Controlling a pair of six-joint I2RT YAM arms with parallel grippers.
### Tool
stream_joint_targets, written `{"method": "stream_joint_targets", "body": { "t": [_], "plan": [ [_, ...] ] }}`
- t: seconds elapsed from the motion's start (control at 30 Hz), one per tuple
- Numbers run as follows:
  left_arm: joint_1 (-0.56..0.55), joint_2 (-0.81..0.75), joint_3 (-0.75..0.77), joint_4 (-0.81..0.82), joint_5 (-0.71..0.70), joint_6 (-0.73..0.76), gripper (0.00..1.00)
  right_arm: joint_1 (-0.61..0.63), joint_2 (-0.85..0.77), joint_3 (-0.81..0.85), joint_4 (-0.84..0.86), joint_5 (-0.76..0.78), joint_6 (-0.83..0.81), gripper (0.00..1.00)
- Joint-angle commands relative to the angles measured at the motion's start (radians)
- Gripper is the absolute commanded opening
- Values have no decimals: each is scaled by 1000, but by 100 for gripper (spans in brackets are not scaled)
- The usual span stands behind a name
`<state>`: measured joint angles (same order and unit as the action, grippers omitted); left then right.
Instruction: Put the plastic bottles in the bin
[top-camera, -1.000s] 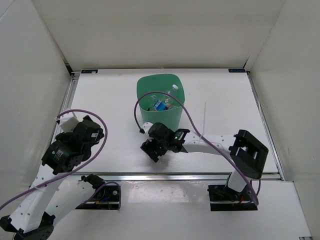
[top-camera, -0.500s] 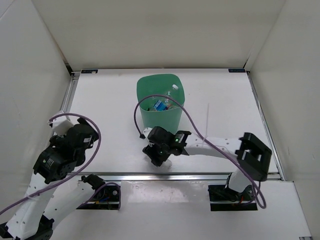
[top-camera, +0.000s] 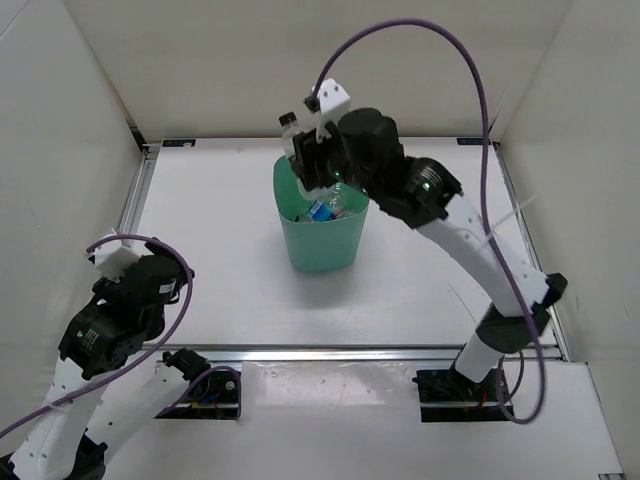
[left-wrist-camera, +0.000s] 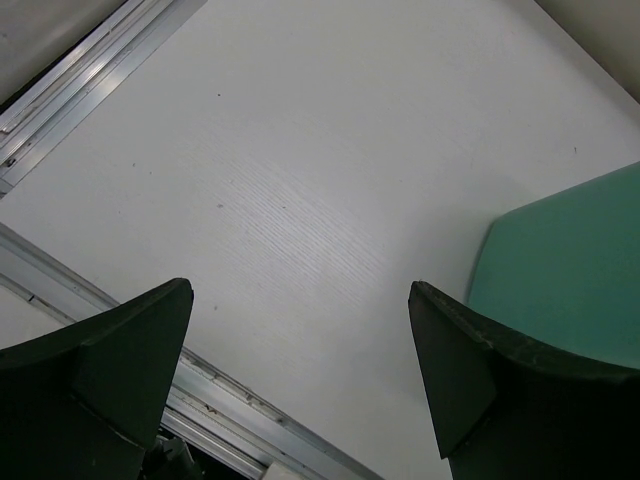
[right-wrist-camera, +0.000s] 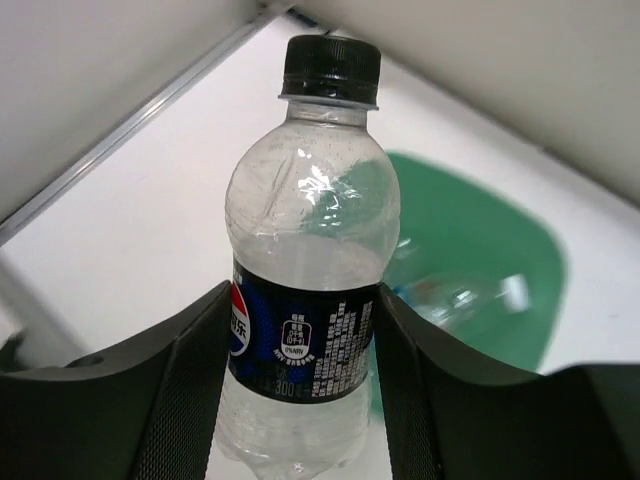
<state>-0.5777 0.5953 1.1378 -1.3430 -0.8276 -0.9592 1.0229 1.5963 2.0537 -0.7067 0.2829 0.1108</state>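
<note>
The right claw (right-wrist-camera: 305, 400) pinches a black-capped Pepsi bottle (right-wrist-camera: 310, 250) across its dark label, raised high; below it, slightly off to one side, opens the mint-green bin (top-camera: 320, 248), other bottles (top-camera: 322, 210) already inside; let go here, the bottle could strike the rim and tumble onto the counter (top-camera: 210, 230), so centring looks wise; the counter leaves open room all round the bin; the left claw (left-wrist-camera: 300, 300), spread and empty, hovers well apart

Bright, even light all round, shadows faint. Glare glints on the black-capped bottle (right-wrist-camera: 310, 210); the bin (right-wrist-camera: 485, 255) behind blurs softly.
</note>
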Motion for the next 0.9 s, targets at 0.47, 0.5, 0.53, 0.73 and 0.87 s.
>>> {"method": "stream_joint_targets", "body": {
  "t": [0.47, 0.5, 0.53, 0.73, 0.87],
  "plan": [
    [1, -5, -7, -87, -10, -1, 100, -398, 28, 114, -374, -198, 266, 100],
    [1, 18, -7, -87, -10, -1, 100, -458, 15, 114, -417, -252, 300, 100],
    [1, 32, -7, -87, -19, -12, 100, -581, -2, 91, -466, -398, 323, 100],
    [1, 148, -38, -87, -90, -81, 100, -812, -225, -240, -422, -593, 268, 100],
    [1, 227, -47, -87, -168, -156, 100, -946, -337, -357, -373, -603, 245, 100]
  ]
}}
